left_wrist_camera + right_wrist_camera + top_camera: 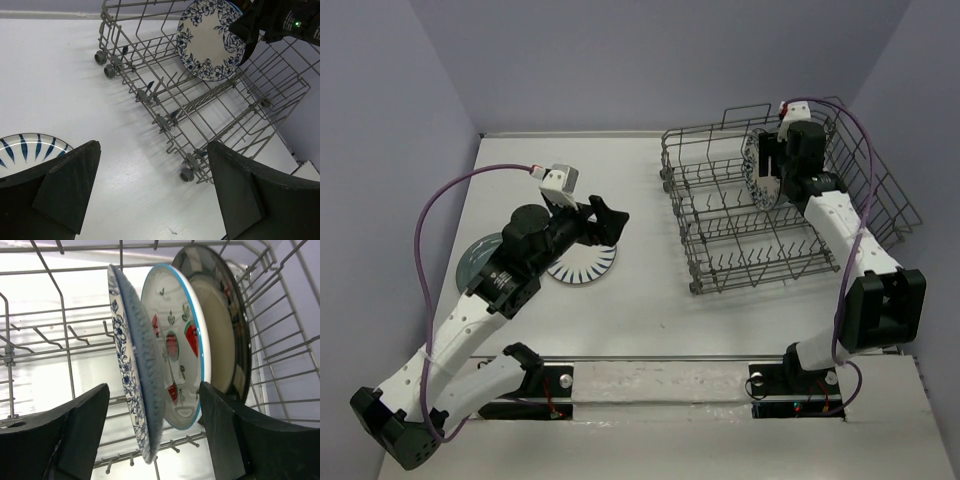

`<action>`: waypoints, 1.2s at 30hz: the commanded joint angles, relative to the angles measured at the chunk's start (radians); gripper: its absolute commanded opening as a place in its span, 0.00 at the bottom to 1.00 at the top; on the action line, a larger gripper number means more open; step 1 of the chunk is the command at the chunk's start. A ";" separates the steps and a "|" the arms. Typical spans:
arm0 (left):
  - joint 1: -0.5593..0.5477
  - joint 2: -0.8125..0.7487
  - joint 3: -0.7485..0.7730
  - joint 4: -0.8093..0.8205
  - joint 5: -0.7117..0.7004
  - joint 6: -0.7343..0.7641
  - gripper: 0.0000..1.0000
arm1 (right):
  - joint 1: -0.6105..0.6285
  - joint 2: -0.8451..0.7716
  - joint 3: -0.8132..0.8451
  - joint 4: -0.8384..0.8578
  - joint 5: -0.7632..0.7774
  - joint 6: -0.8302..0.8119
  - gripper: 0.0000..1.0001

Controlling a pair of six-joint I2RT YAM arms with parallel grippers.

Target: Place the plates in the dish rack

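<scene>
The grey wire dish rack (730,235) stands at the back right. Three plates stand upright in it: blue floral (131,380), strawberry (175,345) and brown-rimmed tan (222,335). My right gripper (155,440) is open inside the rack, its jaws wide on either side of the floral plate without touching it. My left gripper (605,220) is open and empty, held above the blue-and-white striped plate (582,264), which lies flat on the table. The teal plate (475,262) lies left of it, partly hidden by my left arm.
The rack (200,110) has small wheels along its left side and tall wire sides. Purple walls close the table at the back and sides. A metal rail (660,380) runs along the near edge between the arm bases.
</scene>
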 commanded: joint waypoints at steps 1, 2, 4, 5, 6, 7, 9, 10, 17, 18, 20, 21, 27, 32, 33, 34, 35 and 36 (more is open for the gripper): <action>0.005 -0.010 -0.051 0.017 -0.008 -0.102 0.99 | 0.000 -0.080 0.057 0.039 -0.018 0.076 0.87; 0.013 -0.018 -0.080 0.014 -0.007 -0.134 0.99 | 0.000 -0.092 0.059 0.024 -0.031 0.098 0.89; 0.027 -0.034 -0.111 0.007 0.004 -0.169 0.99 | 0.000 -0.141 0.060 0.008 -0.061 0.127 0.93; 0.036 -0.042 -0.128 0.004 0.013 -0.206 0.99 | 0.000 -0.159 0.057 -0.002 -0.078 0.132 0.93; 0.060 -0.054 -0.165 0.003 0.026 -0.229 0.99 | 0.000 -0.178 0.056 -0.009 -0.095 0.186 0.94; 0.074 -0.074 -0.182 -0.002 0.047 -0.250 0.99 | 0.000 -0.198 0.050 -0.013 -0.132 0.202 0.95; 0.131 -0.096 -0.232 -0.026 0.075 -0.301 0.99 | 0.000 -0.257 0.041 -0.032 -0.169 0.257 0.95; 0.157 -0.116 -0.249 -0.035 0.113 -0.318 0.99 | 0.000 -0.279 0.030 -0.033 -0.201 0.274 0.95; 0.359 -0.214 -0.373 -0.143 0.112 -0.359 0.99 | 0.000 -0.431 -0.088 -0.021 -0.371 0.397 0.96; 0.366 -0.220 -0.384 -0.169 0.072 -0.362 0.99 | 0.000 -0.440 -0.111 -0.018 -0.388 0.415 0.96; 0.377 -0.211 -0.393 -0.189 -0.012 -0.385 0.99 | 0.021 -0.472 -0.137 -0.006 -0.435 0.434 0.96; 0.377 -0.202 -0.401 -0.189 -0.020 -0.393 0.99 | 0.021 -0.485 -0.169 0.000 -0.449 0.449 0.96; 0.389 -0.070 -0.439 -0.174 -0.191 -0.451 0.99 | 0.084 -0.572 -0.295 0.085 -0.523 0.509 0.96; 0.393 0.038 -0.490 -0.100 -0.195 -0.502 0.97 | 0.138 -0.574 -0.344 0.109 -0.549 0.515 0.96; 0.393 0.042 -0.507 -0.079 -0.197 -0.519 0.96 | 0.151 -0.569 -0.346 0.113 -0.552 0.515 0.96; 0.393 0.048 -0.513 -0.072 -0.210 -0.522 0.95 | 0.161 -0.569 -0.349 0.111 -0.558 0.515 0.96; 0.393 0.050 -0.519 -0.066 -0.218 -0.524 0.95 | 0.161 -0.571 -0.352 0.109 -0.566 0.517 0.96; 0.393 0.048 -0.524 -0.063 -0.227 -0.525 0.95 | 0.161 -0.577 -0.354 0.106 -0.569 0.517 0.96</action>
